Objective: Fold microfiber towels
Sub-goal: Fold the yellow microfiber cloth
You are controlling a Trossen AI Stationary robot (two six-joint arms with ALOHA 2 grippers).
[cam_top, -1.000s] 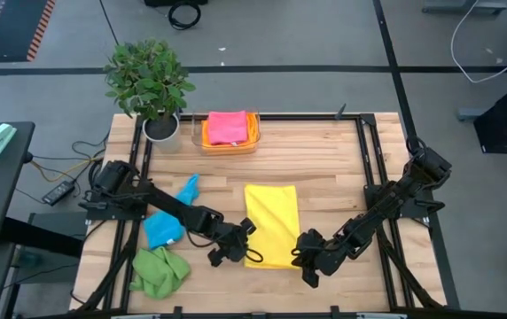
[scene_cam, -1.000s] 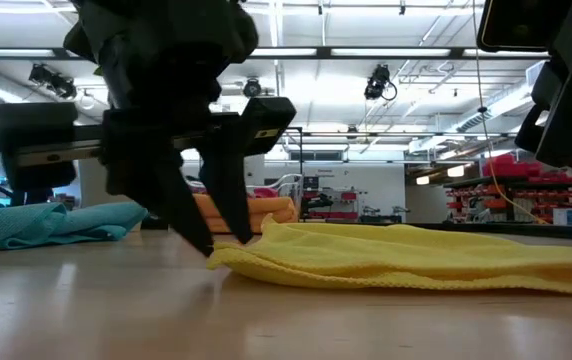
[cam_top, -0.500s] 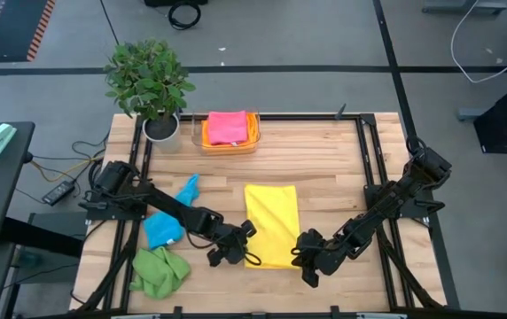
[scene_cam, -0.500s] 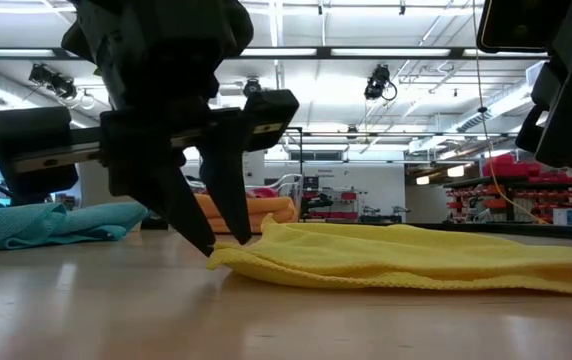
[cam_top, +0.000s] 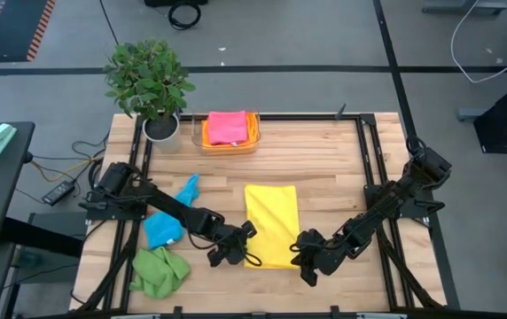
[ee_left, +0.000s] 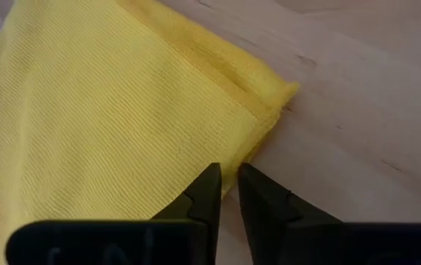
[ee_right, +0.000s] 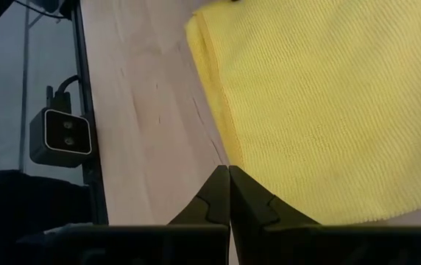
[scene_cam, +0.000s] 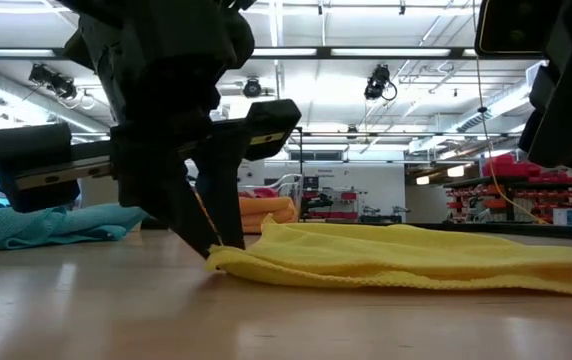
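My left gripper [ee_left: 225,184] is closing on the 7 o'clock corner of the yellow towel [cam_top: 272,225] mid-tabletop [cam_top: 324,168], a narrow gap left. Right gripper [ee_right: 229,193] pressed together at the 5 o'clock corner. No fold lift yet.

In the low view, the left end effector [scene_cam: 209,240] stands in front of the near corner of the yellow towel [scene_cam: 416,262], so whether cloth sits between its tips cannot be told there. The same view cuts the right arm off at the picture's top and right edge, leaving only a dark mass. In the left wrist view the yellow towel runs off the frame, and in the right wrist view too. The stacked cloths under the pink towel [cam_top: 227,126] in the tray [cam_top: 207,142] are too small to tell apart from above.
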